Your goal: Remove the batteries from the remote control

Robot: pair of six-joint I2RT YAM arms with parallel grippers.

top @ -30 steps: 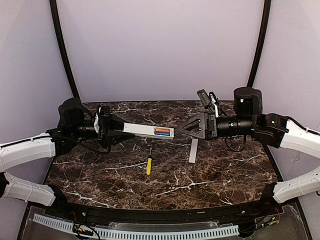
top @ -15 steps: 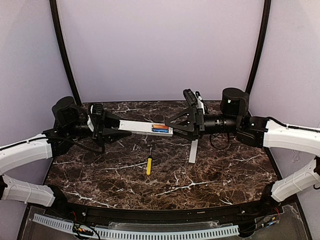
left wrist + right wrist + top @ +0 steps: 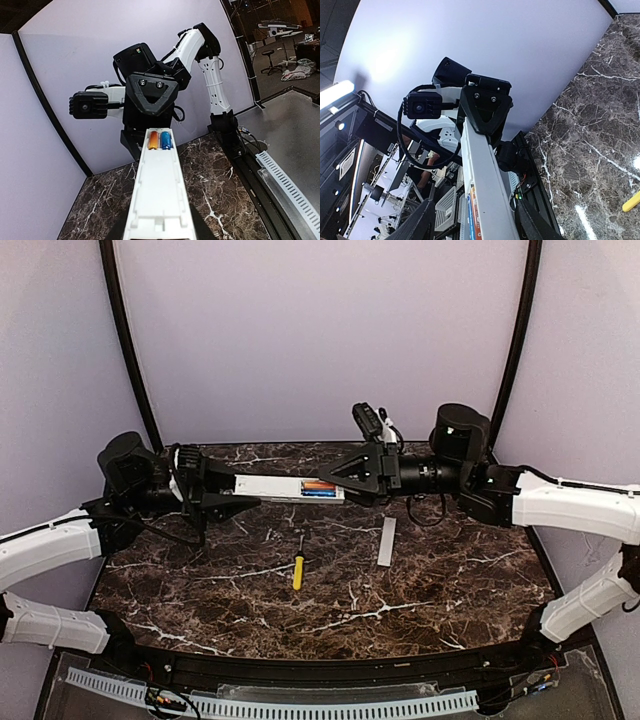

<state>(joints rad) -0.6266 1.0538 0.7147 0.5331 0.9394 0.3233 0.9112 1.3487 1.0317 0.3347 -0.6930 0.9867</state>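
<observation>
Black left claw (image 3: 228,495): clamped on one end of the remote (image 3: 268,485), holding it level in the air above the worktop (image 3: 450,580), open bay upward.

Black right claw (image 3: 330,478): jaws parted, straddling the far, battery end. The wrist view shows a gap beside the casing, so no grip is judged.

Remote: slim white-grey bar of hard plastic with flat faces and square edges. Likely light and stiff, and smooth enough to slip. Best held across its narrow sides, as the left claw does, clear of the bay.

Batteries (image 3: 153,141): two short cylinders, one orange and one blue, side by side in the bay at the remote's free end. Glossy, round, small. Probably light but seated tight, and likely to roll once out. Best taken one at a time, levered up at an end or pinched across the round body.

Cover (image 3: 387,540): flat white strip lying on the worktop right of centre, apart from the remote.

Screwdriver (image 3: 297,570): yellow handle, thin shaft, on the worktop near centre.

Worktop: dark brown marble pattern with white veins, polished.
</observation>
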